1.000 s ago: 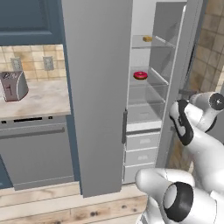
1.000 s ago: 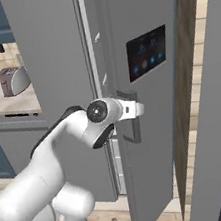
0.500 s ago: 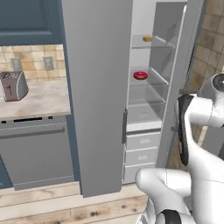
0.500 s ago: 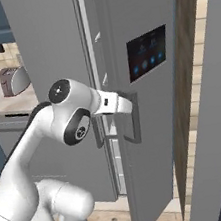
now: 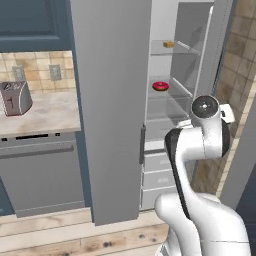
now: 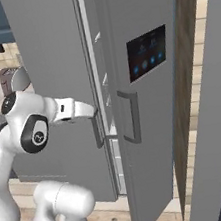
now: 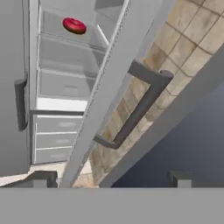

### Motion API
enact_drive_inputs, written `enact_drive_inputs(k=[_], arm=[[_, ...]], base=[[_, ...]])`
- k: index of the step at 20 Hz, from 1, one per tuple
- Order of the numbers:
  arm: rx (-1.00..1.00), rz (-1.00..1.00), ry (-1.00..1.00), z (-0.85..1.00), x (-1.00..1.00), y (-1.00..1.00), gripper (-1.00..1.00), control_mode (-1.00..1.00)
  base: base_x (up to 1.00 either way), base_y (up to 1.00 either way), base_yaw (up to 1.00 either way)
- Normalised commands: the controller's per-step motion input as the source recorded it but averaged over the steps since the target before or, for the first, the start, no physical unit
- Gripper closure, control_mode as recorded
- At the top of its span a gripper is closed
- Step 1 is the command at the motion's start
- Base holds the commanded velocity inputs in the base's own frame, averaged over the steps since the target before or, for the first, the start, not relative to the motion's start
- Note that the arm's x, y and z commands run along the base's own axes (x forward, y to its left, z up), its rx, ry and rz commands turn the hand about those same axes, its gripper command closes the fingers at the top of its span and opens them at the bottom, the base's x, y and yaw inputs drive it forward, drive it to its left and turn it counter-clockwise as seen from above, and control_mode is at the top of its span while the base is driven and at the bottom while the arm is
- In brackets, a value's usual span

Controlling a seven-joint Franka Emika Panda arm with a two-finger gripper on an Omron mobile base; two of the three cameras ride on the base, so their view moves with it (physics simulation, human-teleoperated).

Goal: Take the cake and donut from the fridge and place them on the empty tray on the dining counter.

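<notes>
The fridge [image 5: 110, 100] stands with its left door shut and its right door [image 6: 155, 125] swung open. Inside, the red-pink donut [image 5: 160, 86] lies on a middle glass shelf, and the small tan-orange cake [image 5: 168, 44] sits on the shelf above. In the hand view the donut [image 7: 74, 25] is at the upper left, far from the fingers. My gripper [image 7: 111, 180] is open and holds nothing. It hovers at the gap between the two doors [image 6: 95, 111], just left of the open door's handle [image 6: 131, 117]. The tray and the dining counter are out of view.
A toaster [image 5: 15, 97] stands on the kitchen worktop [image 5: 45, 115] left of the fridge, above a grey appliance front [image 5: 42, 175]. Drawers [image 5: 157, 175] fill the fridge's lower part. The open door's edge and handle [image 7: 140, 107] cross right in front of the hand. A tiled wall [image 5: 242, 55] is at the right.
The hand has drawn back leftward from the open door's handle, and the arm's elbow has dropped lower. The doors, donut and cake have not moved.
</notes>
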Motion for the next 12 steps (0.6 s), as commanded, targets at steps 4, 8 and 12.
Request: enact_drive_inputs(k=[4,8,12], arm=[[-0.17,0.11,0.59,0.00,0.81,0.26,-1.00,-1.00],[-0.24,0.09,0.69,0.00,0.99,0.04,-1.00,-1.00],[-0.22,0.03,0.52,0.00,1.00,0.00,-1.00,-1.00]], base=[[0.00,0.00,0.00],[0.00,0.00,0.00],[0.00,0.00,0.00]])
